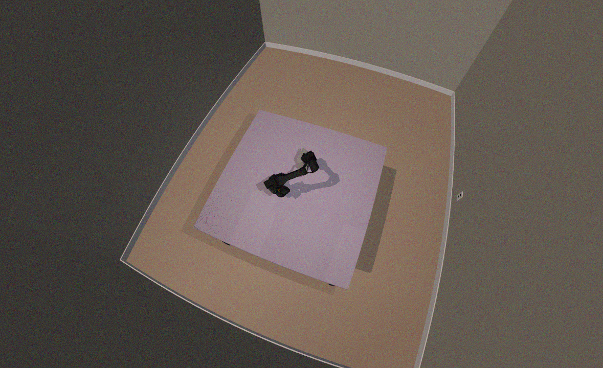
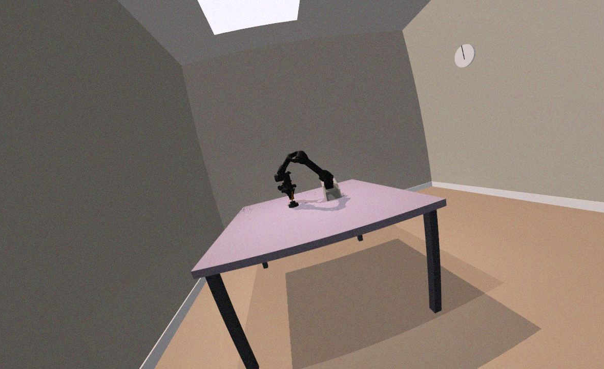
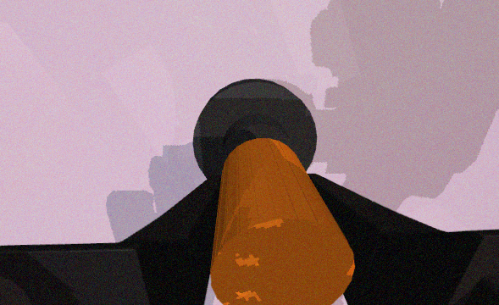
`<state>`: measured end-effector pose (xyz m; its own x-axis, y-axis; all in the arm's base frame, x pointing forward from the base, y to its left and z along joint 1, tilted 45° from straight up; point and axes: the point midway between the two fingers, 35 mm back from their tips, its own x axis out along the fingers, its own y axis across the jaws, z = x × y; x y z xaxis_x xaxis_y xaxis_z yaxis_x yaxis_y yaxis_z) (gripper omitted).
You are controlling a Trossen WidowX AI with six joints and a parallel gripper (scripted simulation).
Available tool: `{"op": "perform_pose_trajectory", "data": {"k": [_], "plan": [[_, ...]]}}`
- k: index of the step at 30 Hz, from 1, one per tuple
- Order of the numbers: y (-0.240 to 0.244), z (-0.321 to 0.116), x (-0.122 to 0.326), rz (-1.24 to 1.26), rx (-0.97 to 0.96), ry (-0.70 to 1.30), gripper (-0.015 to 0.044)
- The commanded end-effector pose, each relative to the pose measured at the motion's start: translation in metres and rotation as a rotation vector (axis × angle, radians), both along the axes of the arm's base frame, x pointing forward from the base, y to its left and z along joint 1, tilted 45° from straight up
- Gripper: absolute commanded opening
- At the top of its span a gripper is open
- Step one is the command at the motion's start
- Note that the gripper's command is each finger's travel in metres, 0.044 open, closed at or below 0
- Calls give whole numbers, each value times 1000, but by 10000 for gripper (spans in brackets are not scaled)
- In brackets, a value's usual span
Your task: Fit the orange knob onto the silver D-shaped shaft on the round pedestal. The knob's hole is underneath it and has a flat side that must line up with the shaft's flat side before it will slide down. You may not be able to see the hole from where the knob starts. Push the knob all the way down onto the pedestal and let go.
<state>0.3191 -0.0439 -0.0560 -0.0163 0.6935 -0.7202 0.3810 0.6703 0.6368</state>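
Observation:
The orange knob (image 2: 292, 195) (image 3: 274, 203) is a long rounded cylinder, held between the two black fingers. My gripper (image 2: 291, 194) (image 3: 263, 183) is shut on it, pointing down. The dark round pedestal (image 2: 293, 204) (image 3: 255, 108) stands on the table under the knob. In the wrist view the knob's lower end overlaps the near part of the pedestal's raised centre. The silver shaft is not visible, and the knob's underside and hole are hidden. I cannot tell whether the knob touches the shaft. In the top view the pedestal (image 1: 280, 193) shows only as a dark shape beside the arm.
The pale violet table (image 1: 294, 228) (image 2: 340, 215) carries the arm and pedestal. The arm's pale base block (image 2: 332, 191) stands behind and to the right of the pedestal in the exterior view. Shadows of the arm lie on the table around the pedestal.

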Motion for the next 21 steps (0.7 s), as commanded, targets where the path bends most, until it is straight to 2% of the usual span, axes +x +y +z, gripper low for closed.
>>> {"op": "perform_pose_trajectory", "data": {"k": [1,7,21], "plan": [[-2,2,1,19,0,-23,0],[-1,1,1,151,3,-150,0],[1,-1,1,151,3,-150,0]]}}
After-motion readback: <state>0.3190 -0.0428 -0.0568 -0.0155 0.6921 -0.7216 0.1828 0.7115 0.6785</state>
